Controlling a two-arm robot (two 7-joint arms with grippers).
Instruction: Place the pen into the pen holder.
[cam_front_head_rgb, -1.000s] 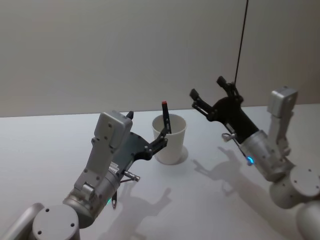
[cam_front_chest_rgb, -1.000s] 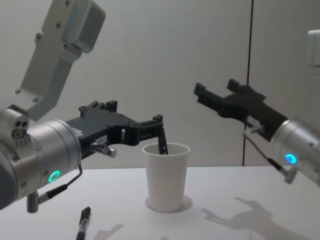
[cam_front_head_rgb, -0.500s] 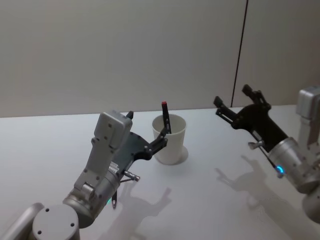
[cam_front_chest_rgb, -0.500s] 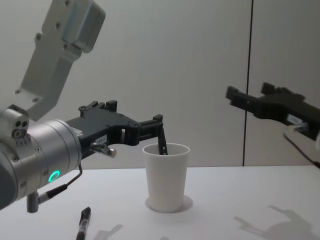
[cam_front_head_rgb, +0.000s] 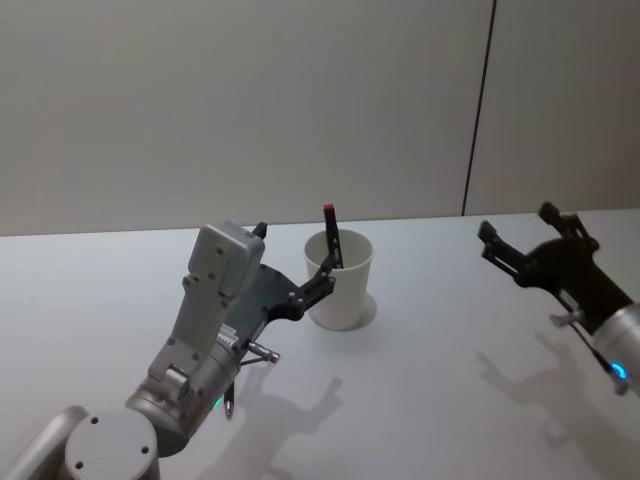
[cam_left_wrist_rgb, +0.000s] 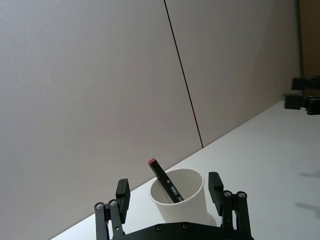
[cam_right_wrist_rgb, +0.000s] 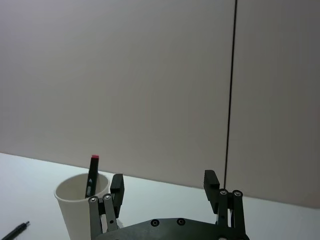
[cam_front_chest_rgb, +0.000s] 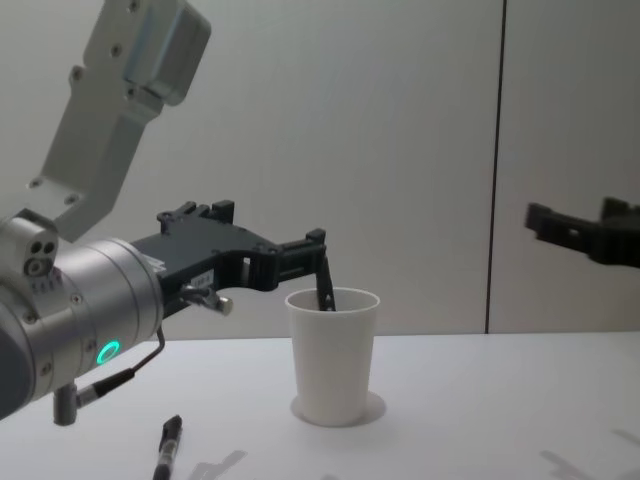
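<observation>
Pen (cam_front_head_rgb: 331, 240) stood in the pen holder (cam_front_head_rgb: 340, 285), red end up.
The pen is seen leaning against the rim of the white pen holder, which is set on the table (cam_front_head_rgb: 450, 330) near the middle of its far edge. The left pincer (cam_left_wrist_rgb: 169, 186) is held open, spread to either side of the pen holder. The right pincer (cam_front_head_rgb: 518, 222), likewise open, is raised over the table's right side, well apart. A second pen (cam_front_chest_rgb: 167, 447) is laid toward the front left.

The pen holder (cam_front_head_rgb: 341, 288) is white, the pen (cam_front_head_rgb: 333, 240) black, red-tipped
</observation>
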